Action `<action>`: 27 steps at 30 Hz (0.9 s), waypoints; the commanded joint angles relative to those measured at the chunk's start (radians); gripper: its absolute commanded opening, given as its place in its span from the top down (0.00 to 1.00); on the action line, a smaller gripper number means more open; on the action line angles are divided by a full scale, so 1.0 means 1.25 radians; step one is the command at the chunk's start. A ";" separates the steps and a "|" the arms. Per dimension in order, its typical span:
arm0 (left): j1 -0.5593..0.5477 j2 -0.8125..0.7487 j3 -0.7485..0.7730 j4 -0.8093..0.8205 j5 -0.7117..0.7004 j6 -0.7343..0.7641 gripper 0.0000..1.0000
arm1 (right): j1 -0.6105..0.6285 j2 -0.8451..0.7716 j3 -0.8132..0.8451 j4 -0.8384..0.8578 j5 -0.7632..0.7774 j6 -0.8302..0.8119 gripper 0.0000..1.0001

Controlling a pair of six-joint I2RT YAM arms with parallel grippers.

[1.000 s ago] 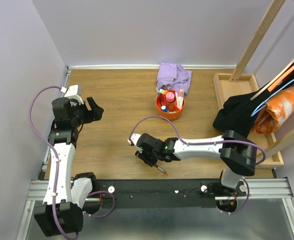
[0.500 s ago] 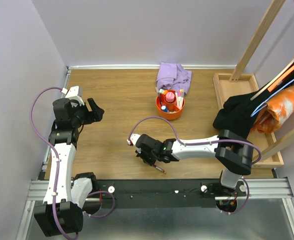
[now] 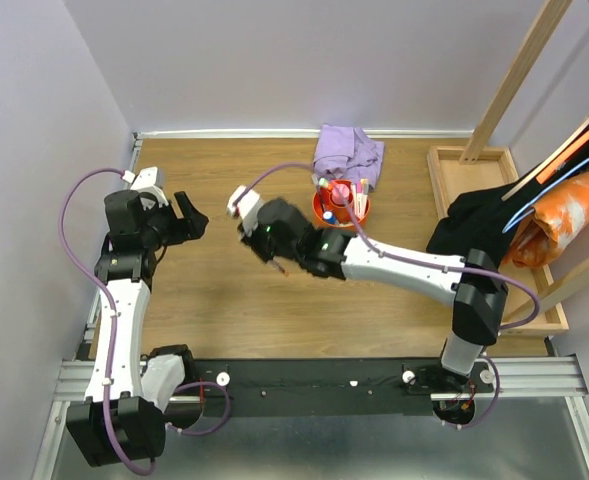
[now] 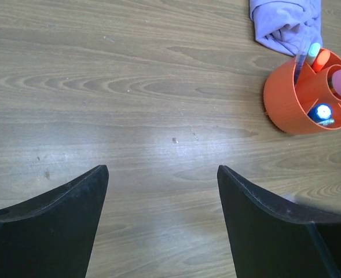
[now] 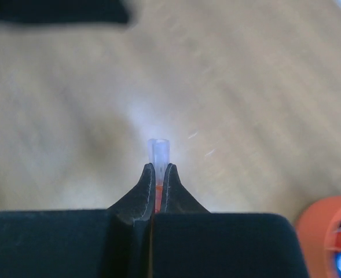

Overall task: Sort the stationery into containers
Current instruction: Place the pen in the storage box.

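The left gripper hangs spread and empty over the table, well left of everything. Mid-table, the right gripper is clamped on a thin pen, pinching it close to one end, seemingly lifted, left of the cup. With so slight a hold, the pen may swivel or slip in transit, or snag on items crowding the cup and tip it.
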 commanded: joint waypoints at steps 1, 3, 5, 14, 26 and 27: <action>-0.005 0.027 0.033 0.006 0.032 0.005 0.16 | -0.115 -0.027 -0.004 0.193 0.004 -0.074 0.99; -0.005 0.045 0.037 0.019 0.041 0.005 0.16 | -0.158 -0.039 -0.052 0.280 -0.014 -0.104 0.99; -0.008 0.059 0.043 0.029 0.051 0.019 0.16 | -0.188 -0.052 -0.103 0.410 -0.045 -0.157 0.99; -0.021 0.189 0.124 0.008 0.048 0.067 0.16 | -0.280 -0.026 -0.157 0.587 -0.093 -0.229 1.00; -0.022 0.321 0.229 -0.018 0.028 0.113 0.17 | -0.363 0.055 -0.210 0.686 -0.103 -0.223 1.00; -0.022 0.335 0.236 -0.018 0.028 0.115 0.17 | -0.364 0.059 -0.210 0.689 -0.106 -0.223 1.00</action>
